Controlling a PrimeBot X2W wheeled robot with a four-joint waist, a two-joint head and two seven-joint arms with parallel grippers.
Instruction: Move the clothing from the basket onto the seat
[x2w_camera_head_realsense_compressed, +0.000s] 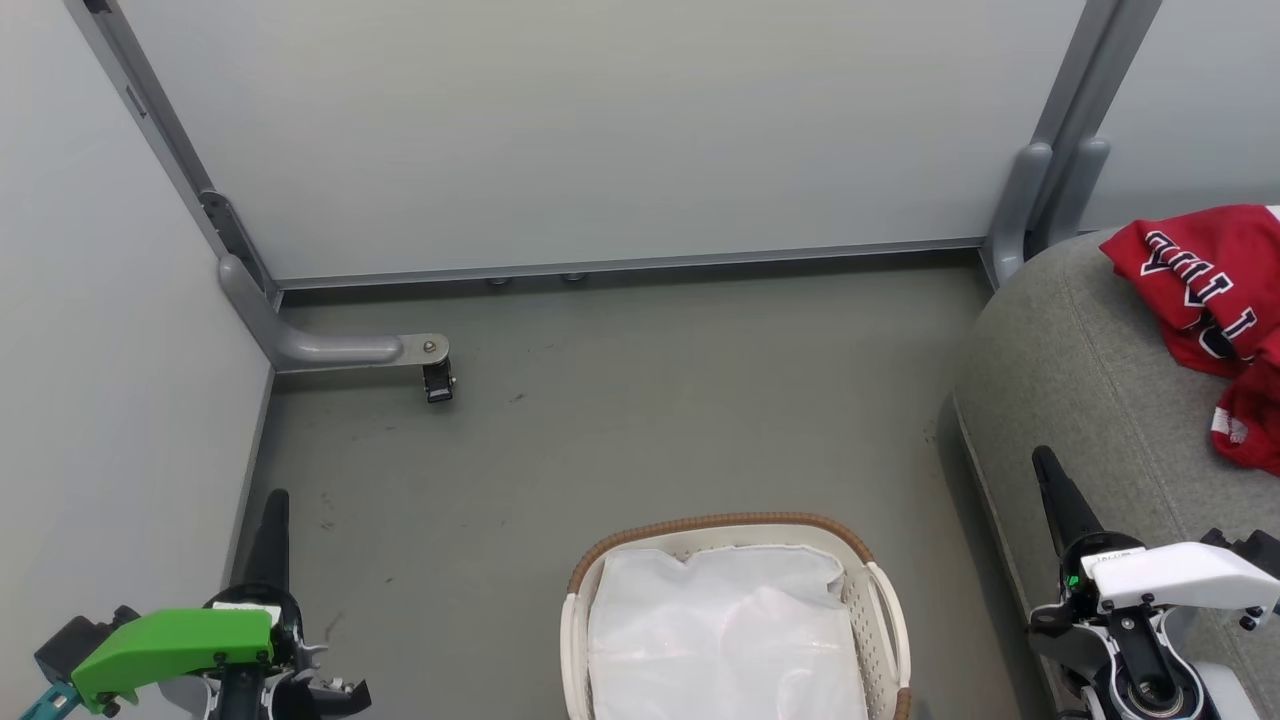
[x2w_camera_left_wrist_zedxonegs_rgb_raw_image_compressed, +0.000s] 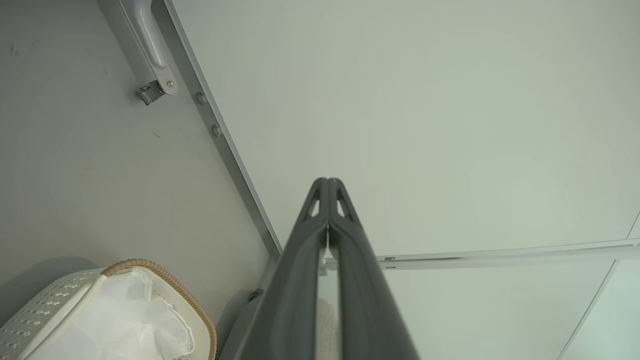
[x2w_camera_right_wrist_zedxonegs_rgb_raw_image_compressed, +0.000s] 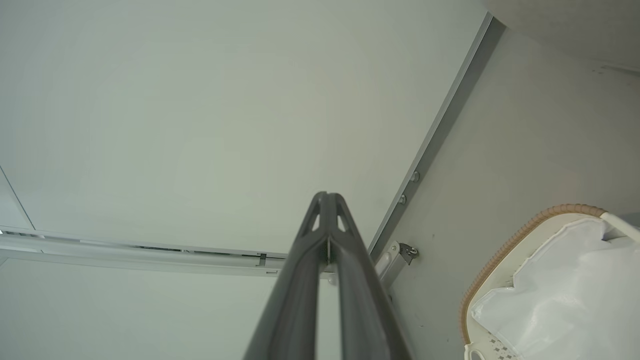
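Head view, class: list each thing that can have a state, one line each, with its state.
basket: upright on the floor, no clothing visible inside
white liner sheet: crumpled inside the basket
red jersey: crumpled on the seat
second red garment: on the seat, beside the jersey
left gripper: shut, empty
right gripper: shut, empty

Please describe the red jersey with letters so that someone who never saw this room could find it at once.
Look at the big rounded grey fabric seat on the right of the head view. On its top, by the picture's right edge, lies the crumpled red jersey. Unlike the red garment with white patches below it, it bears large black-and-white lettering.
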